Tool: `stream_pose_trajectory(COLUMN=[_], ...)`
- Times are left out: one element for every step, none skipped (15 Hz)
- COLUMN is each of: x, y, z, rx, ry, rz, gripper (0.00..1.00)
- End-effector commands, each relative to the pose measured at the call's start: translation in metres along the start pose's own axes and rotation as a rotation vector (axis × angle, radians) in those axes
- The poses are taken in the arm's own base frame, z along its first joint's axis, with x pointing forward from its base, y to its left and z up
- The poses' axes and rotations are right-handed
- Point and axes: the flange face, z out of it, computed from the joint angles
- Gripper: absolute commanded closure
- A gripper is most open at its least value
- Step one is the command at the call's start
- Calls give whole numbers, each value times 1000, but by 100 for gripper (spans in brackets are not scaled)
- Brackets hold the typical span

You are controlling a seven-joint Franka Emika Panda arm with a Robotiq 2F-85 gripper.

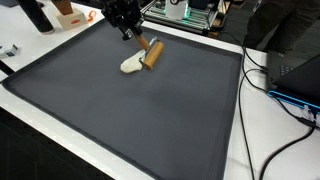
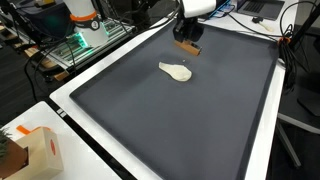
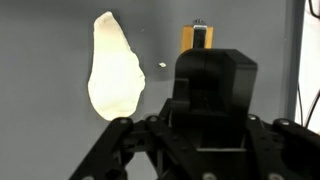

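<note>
A wooden rolling pin [image 1: 152, 52] with dark ends is held up above the dark mat [image 1: 130, 120], clear of a flat cream piece of dough [image 1: 132, 66]. My gripper [image 1: 128, 35] holds the pin by its wooden handle. In an exterior view the gripper [image 2: 188, 36] sits directly over the pin [image 2: 187, 47], with the dough [image 2: 175, 71] nearer the camera. In the wrist view the fingers show as one dark block [image 3: 213, 60], closed on the handle. The pin's end [image 3: 197, 38] shows just beyond them, and the dough [image 3: 113, 68] lies off to the left.
The mat's raised rim [image 2: 70, 110] borders a white table. A cardboard box [image 2: 38, 152] stands off the mat's corner. Cables [image 1: 275, 90] and a dark device [image 1: 300, 75] lie along one side. Orange and green equipment [image 2: 85, 25] stands behind.
</note>
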Motion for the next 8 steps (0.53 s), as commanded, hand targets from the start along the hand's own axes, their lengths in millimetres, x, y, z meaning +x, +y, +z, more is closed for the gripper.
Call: stream_pose_trajectory(x=[0,0,1,1,1,1,2,2], y=[7,8,9,10,11,12,12,13], z=[4,6,7,8,10,10,11,12], rx=[37,39,40,40,39,40,39,39], ry=[7,5,3,1,-1,-3,-4,-5], rz=[-2,1,2,4,7,9,11,12], gripper=[76,76,76,76,76,76,76,76])
